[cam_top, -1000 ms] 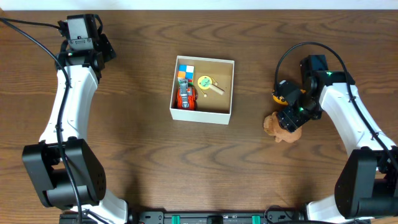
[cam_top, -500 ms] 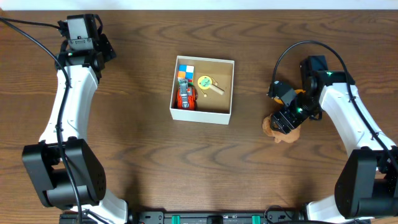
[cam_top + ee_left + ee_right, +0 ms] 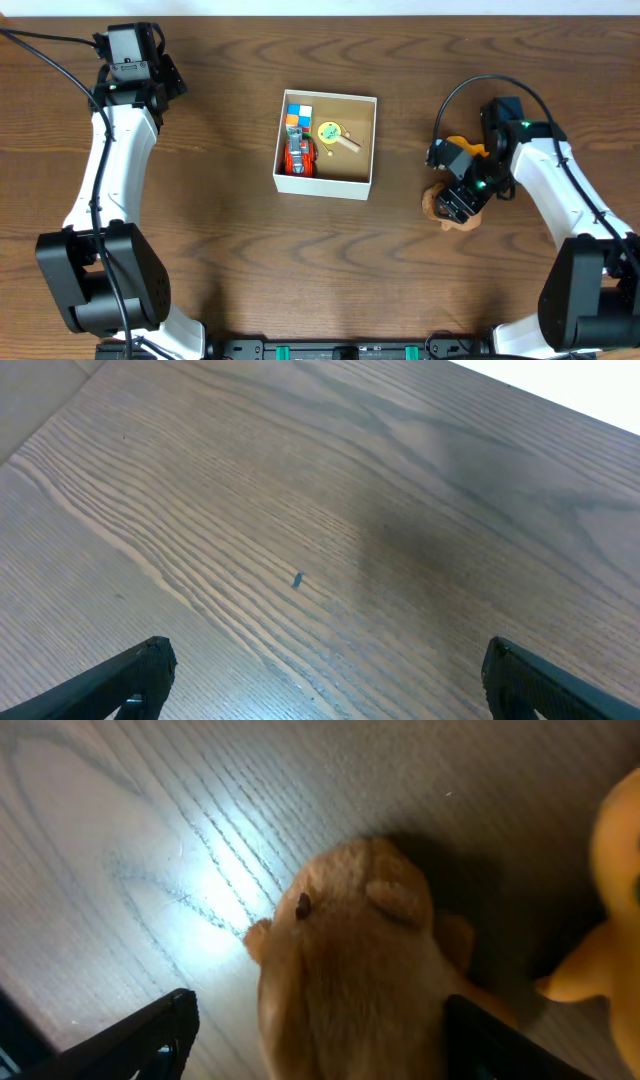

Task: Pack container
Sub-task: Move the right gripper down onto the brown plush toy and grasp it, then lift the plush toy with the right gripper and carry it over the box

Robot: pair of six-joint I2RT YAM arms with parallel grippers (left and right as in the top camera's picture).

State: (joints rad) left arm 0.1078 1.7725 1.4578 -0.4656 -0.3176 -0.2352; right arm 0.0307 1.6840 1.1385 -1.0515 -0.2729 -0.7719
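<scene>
Starting at the left gripper [image 3: 330,680], its jaws stand spread to their widest over bare dark-brown wood-grain table [image 3: 220,250], holding nothing, with no toy under or near it. The small square white box with a tan cardboard floor [image 3: 322,186] lies well off to this gripper's right and nearer the arm bases. Inside the box sit a multicoloured block cube [image 3: 297,118], a red toy car [image 3: 298,156] and a yellow-green round toy with a pale handle [image 3: 336,133], crowded toward the left and far walls; the right and near part of the floor looks free. The right gripper [image 3: 458,200] is the nearer tool by far for what comes next: it hangs directly over a tan-brown plush animal [image 3: 350,980], jaws wide and not yet gripping. The left finger stands clear of the plush; whether the right finger touches the fur I cannot tell. The plush's long axis seems to run across the line between the fingers, so closing should pinch its narrow width. An orange toy [image 3: 615,920] lies just beside the plush, outside the right finger, and could be nudged. From this gripper the box lies leftward across open table, with nothing between.
</scene>
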